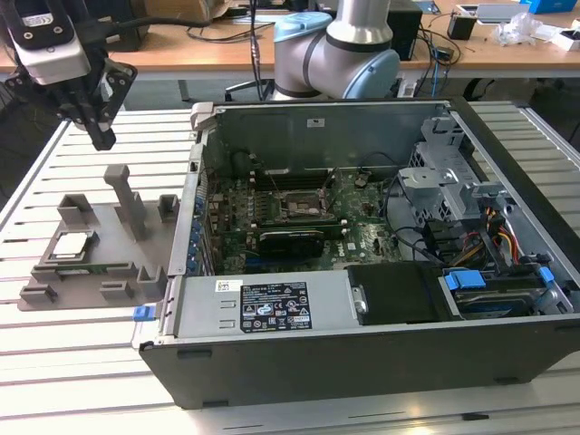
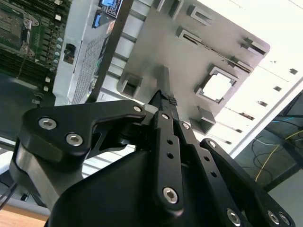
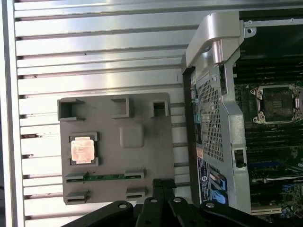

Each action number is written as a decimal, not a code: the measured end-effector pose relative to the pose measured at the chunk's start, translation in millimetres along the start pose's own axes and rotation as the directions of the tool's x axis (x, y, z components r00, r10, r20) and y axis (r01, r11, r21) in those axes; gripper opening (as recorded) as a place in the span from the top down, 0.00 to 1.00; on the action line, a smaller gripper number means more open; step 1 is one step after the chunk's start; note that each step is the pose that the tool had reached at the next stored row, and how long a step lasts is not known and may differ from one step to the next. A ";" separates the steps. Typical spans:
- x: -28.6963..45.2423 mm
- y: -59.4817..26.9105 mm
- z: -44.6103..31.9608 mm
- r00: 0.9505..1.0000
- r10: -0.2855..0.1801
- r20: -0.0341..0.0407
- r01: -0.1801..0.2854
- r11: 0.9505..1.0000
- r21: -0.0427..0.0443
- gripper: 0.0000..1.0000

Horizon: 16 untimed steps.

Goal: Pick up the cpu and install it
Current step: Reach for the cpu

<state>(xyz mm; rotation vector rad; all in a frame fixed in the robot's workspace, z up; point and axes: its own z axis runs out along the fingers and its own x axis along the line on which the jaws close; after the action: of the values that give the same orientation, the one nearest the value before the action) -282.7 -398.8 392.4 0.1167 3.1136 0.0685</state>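
We have not picked up anything yet: the cpu (image 1: 71,245) lies in the grey tray (image 1: 104,249), and our tool (image 1: 102,140) hangs above it, pressed together and empty.

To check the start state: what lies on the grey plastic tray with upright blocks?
A small square silvery cpu sits in a tray recess, a green strip in a slot; the floor beneath both is covered.
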 end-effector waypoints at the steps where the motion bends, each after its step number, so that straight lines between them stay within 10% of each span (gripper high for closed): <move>1: 2.1 -0.2 0.0 1.000 0.000 0.000 0.000 1.000 0.000 0.89; 16: 35.9 -2.8 0.5 1.000 0.000 0.000 0.000 1.000 0.000 0.89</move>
<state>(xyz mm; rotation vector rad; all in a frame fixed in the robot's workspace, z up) -318.7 -398.9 390.9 0.1165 3.1137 0.0685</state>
